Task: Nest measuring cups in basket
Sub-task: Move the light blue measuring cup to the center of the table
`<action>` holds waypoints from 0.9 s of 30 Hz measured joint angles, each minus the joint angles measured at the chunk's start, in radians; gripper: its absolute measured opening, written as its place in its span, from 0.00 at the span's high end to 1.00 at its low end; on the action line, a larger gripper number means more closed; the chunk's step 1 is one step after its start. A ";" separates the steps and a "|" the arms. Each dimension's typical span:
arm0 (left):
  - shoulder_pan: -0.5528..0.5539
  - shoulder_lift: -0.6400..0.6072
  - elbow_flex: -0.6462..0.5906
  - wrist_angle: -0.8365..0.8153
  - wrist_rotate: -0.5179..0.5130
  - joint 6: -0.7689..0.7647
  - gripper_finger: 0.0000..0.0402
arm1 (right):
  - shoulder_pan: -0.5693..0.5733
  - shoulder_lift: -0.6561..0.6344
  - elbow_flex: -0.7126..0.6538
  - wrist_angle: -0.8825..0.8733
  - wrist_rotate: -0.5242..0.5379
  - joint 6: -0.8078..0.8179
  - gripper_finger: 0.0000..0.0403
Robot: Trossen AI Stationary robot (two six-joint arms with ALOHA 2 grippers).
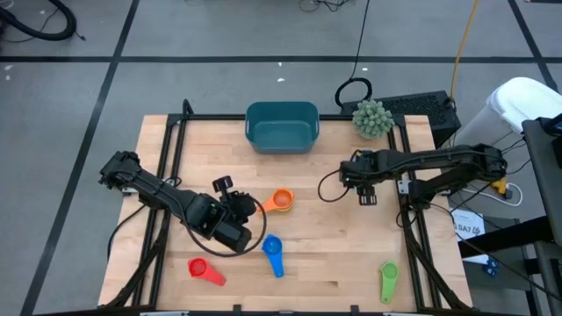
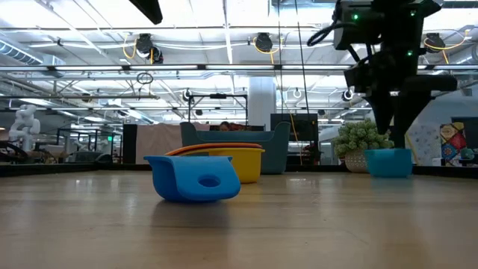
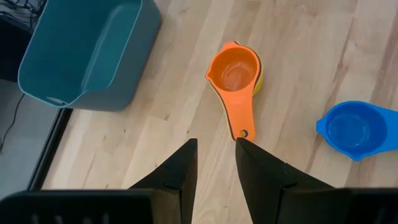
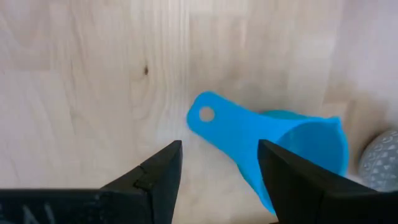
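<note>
On the wooden table [image 1: 307, 263], seen from above, my left arm reaches in from the left edge. The red measuring cup [image 1: 205, 270] lies near the front, just ahead of that arm. My left gripper [image 3: 214, 163] hovers over the boards with its fingers parted by a narrow gap and nothing between them; the tip of the orange measuring cup [image 3: 234, 78] handle sits just beyond the gap. That orange cup rests inside a yellow measuring cup [image 2: 239, 164], whose rim shows under it. Just in front of them lies the dark blue measuring cup [image 1: 273, 254], well apart from the red one. The teal basket [image 1: 281, 125] stands at the table's far edge, centre, with no cup visible in it. Right of centre, my right gripper [image 4: 219, 168] hangs above the light blue measuring cup [image 4: 273, 146], fingers spread wide to either side of its handle and not touching it; the cup stands upright on the boards. A spiky green plant ball [image 1: 372, 118] sits at the far edge to the basket's right. The green measuring cup [image 1: 388, 281] lies near the front right corner, well apart from everything else.
</note>
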 joint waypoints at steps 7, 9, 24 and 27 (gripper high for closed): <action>-0.001 0.000 0.000 -0.002 0.000 -0.002 0.72 | -0.022 0.004 -0.001 0.104 0.045 0.122 0.50; -0.001 0.000 0.000 -0.006 0.000 -0.001 0.72 | -0.037 0.006 -0.001 0.089 0.104 0.147 0.50; -0.002 0.000 0.000 -0.047 -0.006 -0.033 0.72 | -0.219 0.004 -0.016 -0.028 0.007 0.220 0.50; -0.011 0.000 0.000 -0.052 -0.007 -0.040 0.72 | -0.219 0.004 -0.045 -0.017 -0.011 0.211 0.50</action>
